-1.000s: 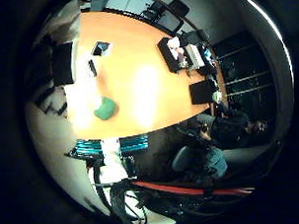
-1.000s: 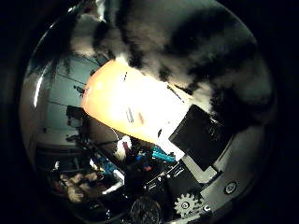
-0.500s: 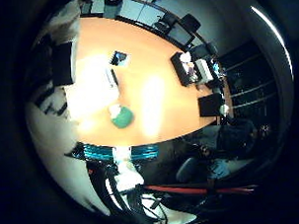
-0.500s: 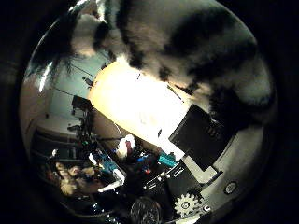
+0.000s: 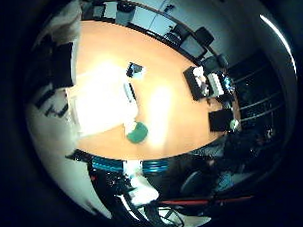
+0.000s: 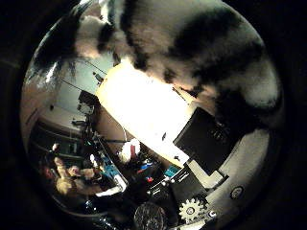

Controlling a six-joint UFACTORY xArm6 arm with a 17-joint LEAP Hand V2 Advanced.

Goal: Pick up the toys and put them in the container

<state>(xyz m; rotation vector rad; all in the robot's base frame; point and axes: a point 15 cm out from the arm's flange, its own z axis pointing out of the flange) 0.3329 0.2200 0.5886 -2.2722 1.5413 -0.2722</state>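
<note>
Close against the palm, a black-and-white striped plush toy (image 6: pixel 201 52) fills the thumb-side view; the hand (image 6: pixel 206 191) seemingly grasps it, though its fingers' curl cannot be told. It looks soft, light and squashy, best held round its body. Far below, on the orange table (image 5: pixel 171 113), a green toy (image 5: pixel 137 132) lies near 1 edge, a dark container (image 5: pixel 198 83) near the opposite edge, a black box (image 5: pixel 220 121) beside it.

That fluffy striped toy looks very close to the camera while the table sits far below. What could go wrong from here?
The black-and-white striped plush toy fills much of the thumb-side view, so it hangs close to the palm, high above the orange table. If it slips, it could fall far and land away from the container. A green toy lies near the table's edge and could be knocked off later.
</note>
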